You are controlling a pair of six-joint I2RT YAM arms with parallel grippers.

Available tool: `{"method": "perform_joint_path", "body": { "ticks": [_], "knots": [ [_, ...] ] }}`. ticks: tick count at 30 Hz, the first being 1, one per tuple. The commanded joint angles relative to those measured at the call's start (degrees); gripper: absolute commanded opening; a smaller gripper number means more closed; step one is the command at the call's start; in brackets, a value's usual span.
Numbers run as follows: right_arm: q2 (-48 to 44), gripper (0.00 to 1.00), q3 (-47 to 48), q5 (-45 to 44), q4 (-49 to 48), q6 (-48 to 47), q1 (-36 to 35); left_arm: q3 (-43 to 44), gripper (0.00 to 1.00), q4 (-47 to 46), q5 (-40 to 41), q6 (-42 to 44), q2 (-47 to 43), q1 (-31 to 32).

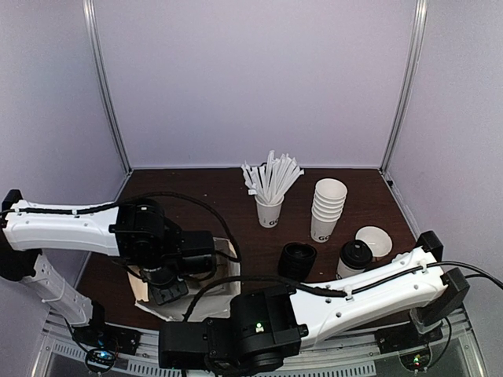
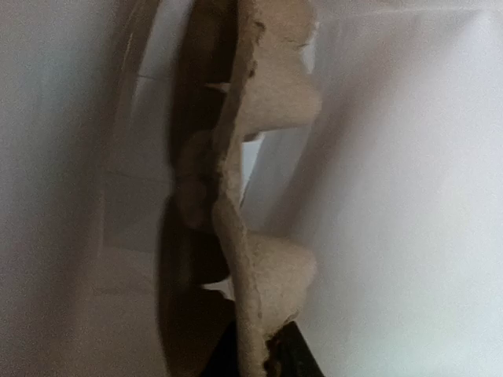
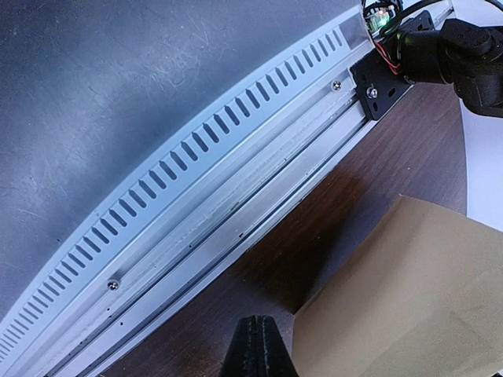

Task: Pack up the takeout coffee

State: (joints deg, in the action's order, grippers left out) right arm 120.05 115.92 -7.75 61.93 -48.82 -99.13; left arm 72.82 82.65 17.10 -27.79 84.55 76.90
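Note:
The takeout coffee (image 1: 356, 258), a white cup with a black dome lid, stands at the right of the table, away from both grippers. My left gripper (image 1: 167, 290) is down inside a paper bag (image 1: 214, 302) at the near left. In the left wrist view it (image 2: 259, 360) is shut on the edge of a beige pulp cup carrier (image 2: 263, 94), which stands edge-on between the bag's white walls. My right gripper (image 3: 258, 352) is shut and empty, well above the dark table by the bag's brown corner (image 3: 409, 298).
A stack of black lids (image 1: 298, 259), a stack of lidless cups (image 1: 326, 208), a cup of white sticks (image 1: 269, 206) and a tipped white cup (image 1: 375, 239) stand mid-table. The metal rail (image 3: 236, 196) runs along the near edge.

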Motion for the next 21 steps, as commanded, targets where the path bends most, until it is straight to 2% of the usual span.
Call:
{"method": "perform_joint_path", "body": {
  "ticks": [1,5,12,16,21],
  "knots": [
    [0.77,0.00,0.89,-0.27,0.86,1.10,-0.06,4.32,0.09,-1.45,2.48,3.81,-4.60,-0.30],
    [0.73,0.00,0.88,-0.29,0.86,1.22,0.23,6.76,0.05,-5.26,-1.86,8.77,-11.63,0.86],
    [0.52,0.00,1.76,0.50,1.33,1.92,1.71,9.10,0.10,-7.84,-12.75,15.41,-22.95,0.93],
    [0.32,0.00,6.98,6.80,4.33,4.12,3.73,11.38,0.10,-7.44,-22.57,18.68,-25.97,0.84],
    [-0.37,0.00,11.25,11.17,7.41,4.23,4.86,14.88,0.11,-7.10,-30.59,20.67,-24.46,0.87]
  ]
}}
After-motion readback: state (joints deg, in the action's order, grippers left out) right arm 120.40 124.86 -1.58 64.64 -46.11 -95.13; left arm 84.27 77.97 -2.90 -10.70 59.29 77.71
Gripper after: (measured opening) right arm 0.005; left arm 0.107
